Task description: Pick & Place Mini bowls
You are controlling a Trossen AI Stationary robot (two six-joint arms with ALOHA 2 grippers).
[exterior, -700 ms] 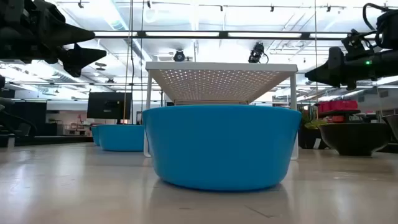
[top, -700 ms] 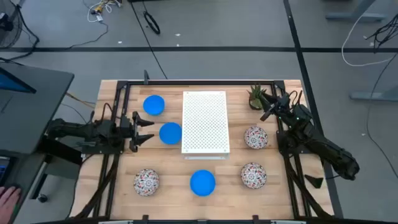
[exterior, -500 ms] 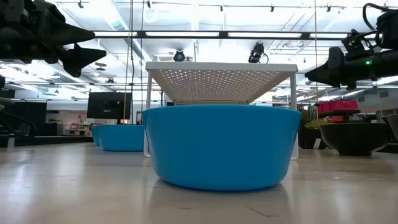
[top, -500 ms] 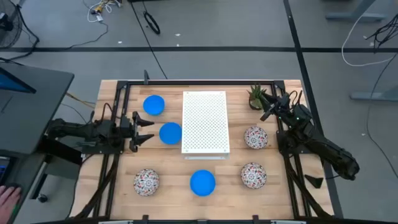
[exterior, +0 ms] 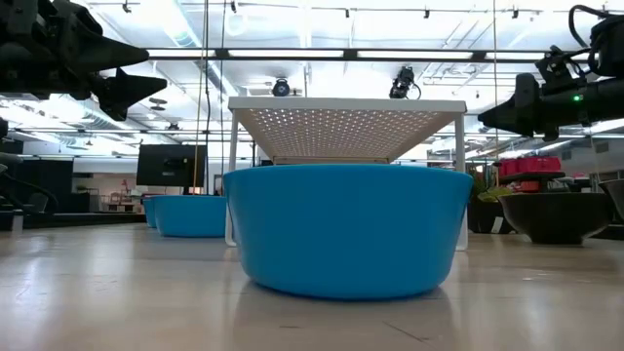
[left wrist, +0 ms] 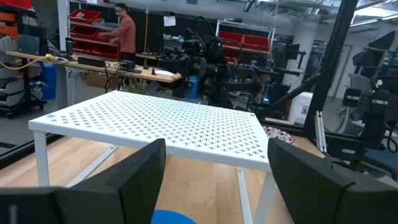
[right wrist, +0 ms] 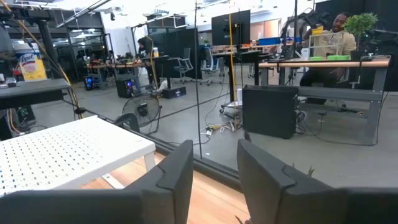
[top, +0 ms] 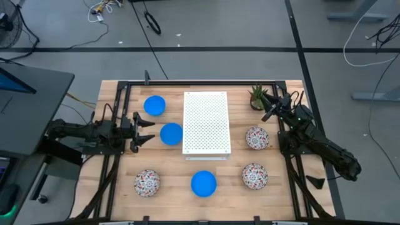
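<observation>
1. Left gripper hovers level, fingers spread, just beside a blue bowl.
2. Right gripper hangs raised near the plant, fingers parted, empty.
3. 6 mini bowls ring the board.

Wooden table, white perforated board (centre), six mini bowls, potted plant

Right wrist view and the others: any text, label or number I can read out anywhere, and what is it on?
None reads.
Yellow-labelled container, right wrist view: print too blurred.
Red bins, left wrist view: no legible labels.
Blue mini bowl, perforated board, patterned mini bowl: no text.
</observation>
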